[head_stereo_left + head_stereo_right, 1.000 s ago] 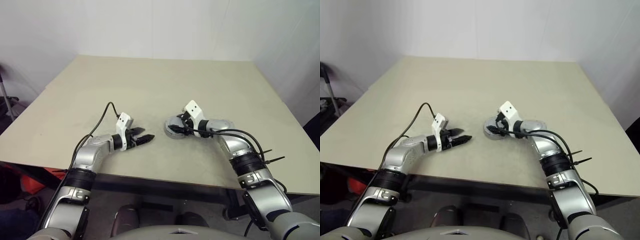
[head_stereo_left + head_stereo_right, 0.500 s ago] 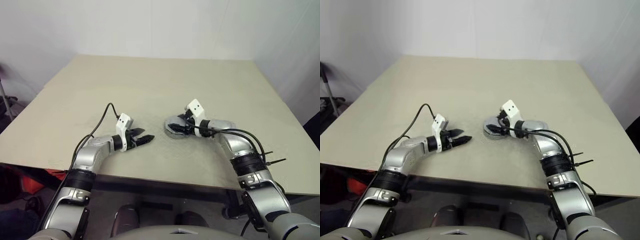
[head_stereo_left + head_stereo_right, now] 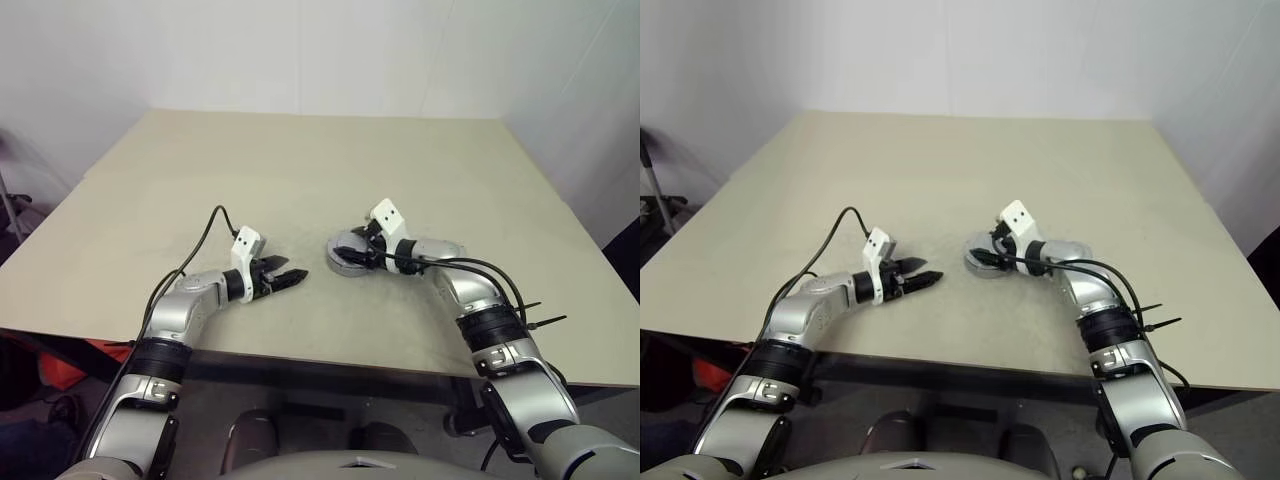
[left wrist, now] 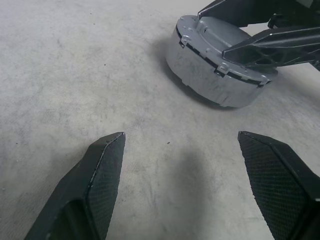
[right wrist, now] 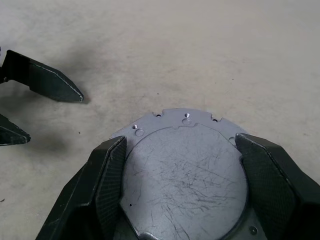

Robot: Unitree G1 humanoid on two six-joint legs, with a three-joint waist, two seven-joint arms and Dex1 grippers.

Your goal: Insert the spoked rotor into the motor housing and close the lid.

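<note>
The motor housing is a grey round body standing on the table between my two arms. The flat silver-grey lid lies on top of it, scratched face up. The spoked rotor is hidden. My right gripper reaches over the assembly with one black finger on each side of the lid, pressed against its edges. My left gripper rests low over the table a short way to the left of the housing. Its fingers are spread wide with nothing between them, pointing at the housing.
The beige table stretches far behind the housing up to a white wall. Its near edge runs just under my forearms. A black cable loops up from my left wrist over the tabletop.
</note>
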